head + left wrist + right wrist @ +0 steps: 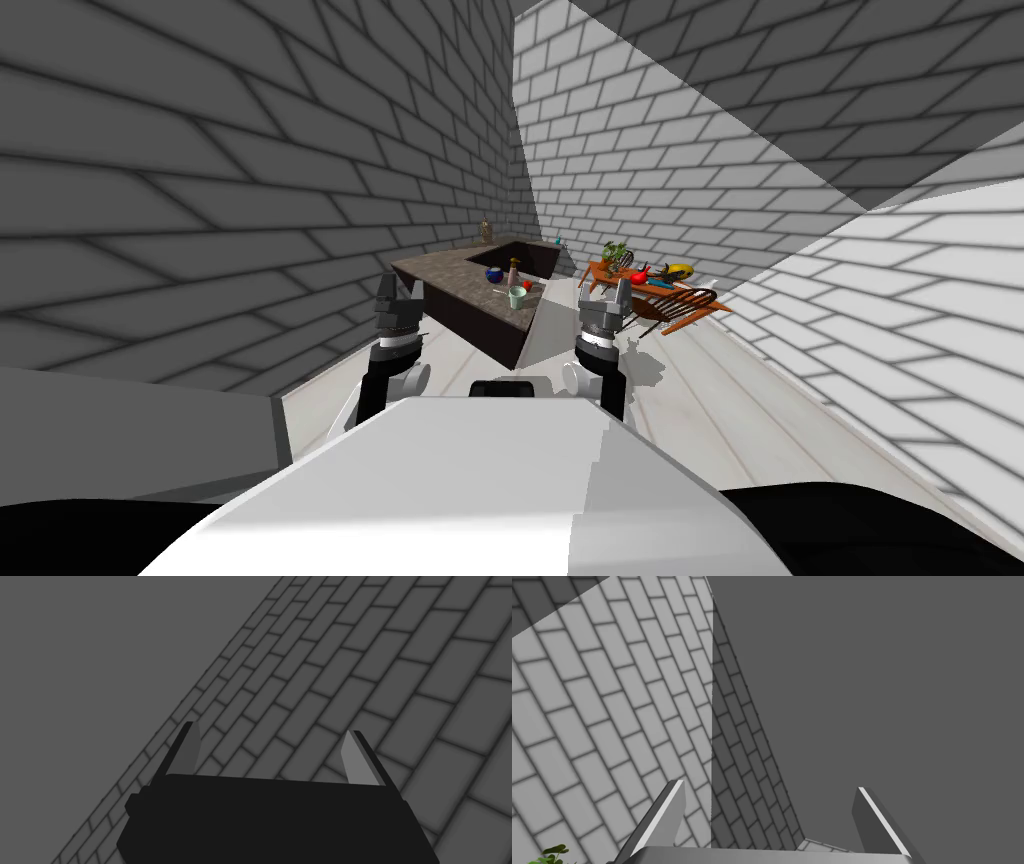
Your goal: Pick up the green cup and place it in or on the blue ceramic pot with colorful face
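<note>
You'll find the blue pot (494, 273) on the dark counter (450, 268), at 12 o'clock ahead of you in the head view. The green cup (517, 295) stands upright at about 4 o'clock from the pot, near it but apart. Both are too small for you to see what is in them. A tan bottle (513, 266) stands just beside the pot at its 3 o'clock, and a small red thing (526, 285) lies at the cup's 1 o'clock.

The counter is U-shaped with a mottled brown top and stands on a pale plank floor (720, 400) between grey brick walls (200, 200). At 1 o'clock, a wooden table (650, 285) carries a potted plant (615, 252) and other clutter.

Your left gripper (400, 285) (271, 728) is spread wide with nothing between its fingers. The right gripper (607, 295) (770, 786) is likewise wide and bare. Both are held up short of the counter. The cup sits beyond and between them, at 3 o'clock from the left and 9 o'clock from the right, well apart from either.
</note>
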Motion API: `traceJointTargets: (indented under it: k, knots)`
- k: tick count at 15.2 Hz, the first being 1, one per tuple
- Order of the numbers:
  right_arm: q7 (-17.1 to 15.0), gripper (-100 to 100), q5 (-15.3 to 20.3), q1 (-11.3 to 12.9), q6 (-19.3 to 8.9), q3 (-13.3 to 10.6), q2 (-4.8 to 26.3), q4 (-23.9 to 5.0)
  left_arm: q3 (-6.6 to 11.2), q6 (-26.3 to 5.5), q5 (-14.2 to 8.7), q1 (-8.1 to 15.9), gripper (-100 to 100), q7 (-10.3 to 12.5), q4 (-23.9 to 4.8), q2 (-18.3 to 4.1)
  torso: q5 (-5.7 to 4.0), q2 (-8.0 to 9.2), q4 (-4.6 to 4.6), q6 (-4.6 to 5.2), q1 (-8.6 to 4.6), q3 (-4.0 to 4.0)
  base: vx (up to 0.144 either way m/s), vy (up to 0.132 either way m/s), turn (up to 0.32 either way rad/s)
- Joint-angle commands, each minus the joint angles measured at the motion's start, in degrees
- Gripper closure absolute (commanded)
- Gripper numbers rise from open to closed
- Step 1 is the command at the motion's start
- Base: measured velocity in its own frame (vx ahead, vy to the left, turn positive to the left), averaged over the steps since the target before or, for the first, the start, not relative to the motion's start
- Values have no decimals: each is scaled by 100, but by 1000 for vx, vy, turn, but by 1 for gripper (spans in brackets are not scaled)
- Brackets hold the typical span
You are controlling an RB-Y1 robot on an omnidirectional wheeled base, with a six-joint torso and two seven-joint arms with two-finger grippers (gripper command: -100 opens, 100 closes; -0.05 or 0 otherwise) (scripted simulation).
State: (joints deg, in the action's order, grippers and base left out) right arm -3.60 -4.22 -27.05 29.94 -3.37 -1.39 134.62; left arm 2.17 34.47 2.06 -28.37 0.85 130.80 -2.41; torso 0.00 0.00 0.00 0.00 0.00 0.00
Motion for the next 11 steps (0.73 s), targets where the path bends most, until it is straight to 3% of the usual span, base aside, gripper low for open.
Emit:
traceJointTargets:
  k: [1, 2, 11]
  knots:
    - [-8, -100, 63, -15, -3, 34, 250, -18, 0, 0, 0, 0, 0, 0, 0, 0, 0, 0, 0, 0, 0, 0, 5, 15, -19]
    - [-8, -100, 63, -15, -3, 34, 250, -18, 0, 0, 0, 0, 0, 0, 0, 0, 0, -1, 0, 0, 2, 0, 12, 24, -25]
    - [-70, -100, 560, -157, -23, 306, 1376, -136, 0, 0, 0, -1, 0, 0, 0, 1, 6, -12, -3, 1, 27, -7, 26, 58, -48]
